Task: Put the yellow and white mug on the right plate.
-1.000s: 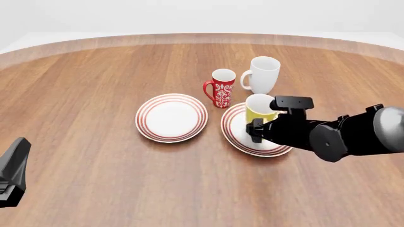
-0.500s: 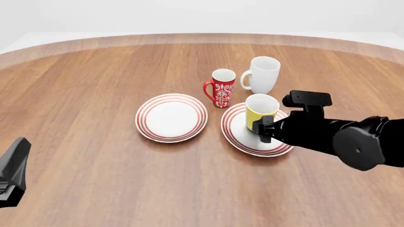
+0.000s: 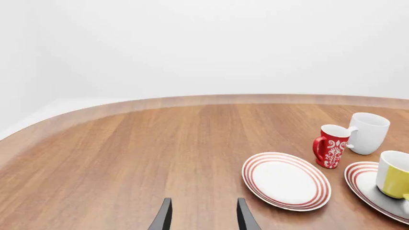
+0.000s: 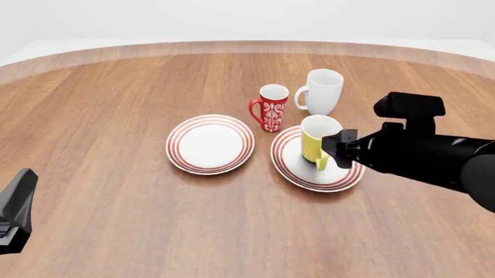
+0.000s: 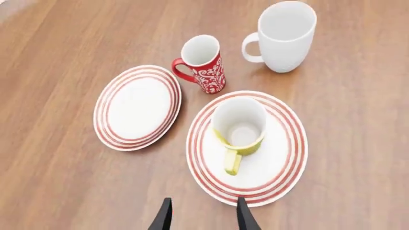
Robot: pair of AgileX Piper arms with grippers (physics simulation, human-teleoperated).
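Observation:
The yellow and white mug (image 4: 318, 141) stands upright on the right plate (image 4: 294, 166), its handle pointing toward the near side. In the right wrist view the mug (image 5: 240, 127) sits near the middle of the plate (image 5: 278, 163), white inside. My right gripper (image 4: 338, 146) is open and empty, just right of the mug and apart from it; its fingers (image 5: 164, 216) show spread. My left gripper (image 3: 202, 219) is open and empty, low at the near left (image 4: 15, 208). The left wrist view shows the mug (image 3: 395, 173) on the plate (image 3: 363, 181).
The twin left plate (image 4: 210, 143) lies left of the right plate. A red patterned mug (image 4: 272, 108) and an all-white mug (image 4: 321, 91) stand just behind the plates. The wooden table's curved far edge (image 4: 247, 46) runs across the back.
My right gripper has drawn back to the right and upward, away from the yellow mug, which stays standing on the right plate. The left arm has not moved.

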